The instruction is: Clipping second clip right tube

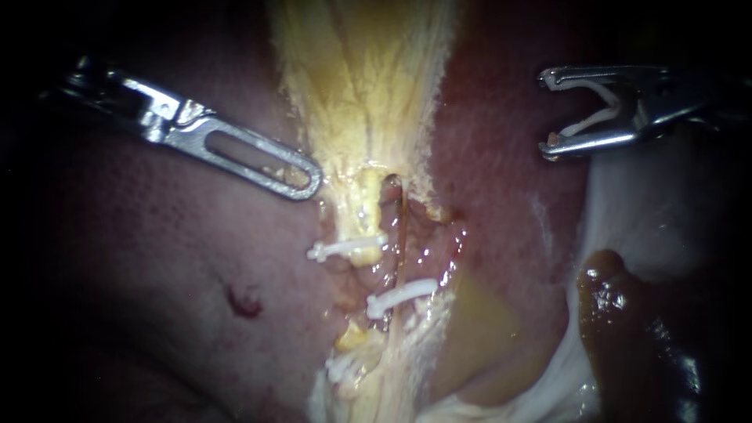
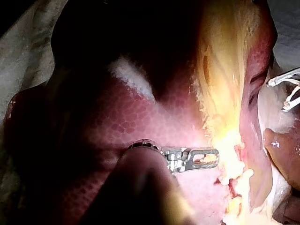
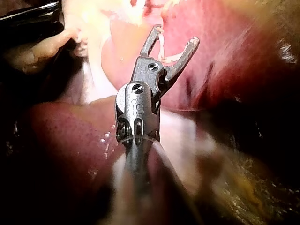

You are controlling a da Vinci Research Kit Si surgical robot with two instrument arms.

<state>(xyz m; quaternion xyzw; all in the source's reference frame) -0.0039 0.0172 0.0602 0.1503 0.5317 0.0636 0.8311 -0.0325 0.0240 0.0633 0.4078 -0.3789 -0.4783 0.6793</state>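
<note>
**Right tube (image 1: pixel 400 235): second clip loaded, not yet placed**

Right instrument (image 1: pixel 547 113): the jaws stand wide apart with a white loaded clip (image 1: pixel 595 119) seated between them, touching both. Unfired. It hangs over the liver (image 1: pixel 157 274), well apart from the tubes on their right-hand side. I see no tissue contact in the endoscope or right wrist views.

I take the right tube to be the thin brown strand running down the middle of the dissected bed, just beside the paler left tube (image 1: pixel 362 211). One seated clip (image 1: pixel 401 295) already crosses it low down. My judgement is that the task is at the approach. I have to carry the loaded clip in, straddle the tube, close and release. The bare stretch above the seated clip looks like the only open site.

Left instrument (image 1: pixel 298 174): its tip lies at the edge of the yellow tissue band (image 1: pixel 368 78), near the upper end of the tubes. I cannot tell whether it grips anything.

Surroundings:
- An upper clip (image 1: pixel 345 249) sits across the left tube, and a lower clip (image 1: pixel 345 366) sits further down.
- A red spot (image 1: pixel 244 301) marks the liver.
- Yellowish fluid (image 1: pixel 478 313) is pooled beside the bed.
- Pale tissue (image 1: pixel 666 204) and a dark brown mass (image 1: pixel 619 313) lie below the right instrument.

Obstacles, as I judge them:
- Wet red shreds (image 1: pixel 448 244) hug the tube on my approach side.
- The left tube lies so close that the far jaw could catch it.
- The end of the upper clip nearly reaches the target stretch.
</note>
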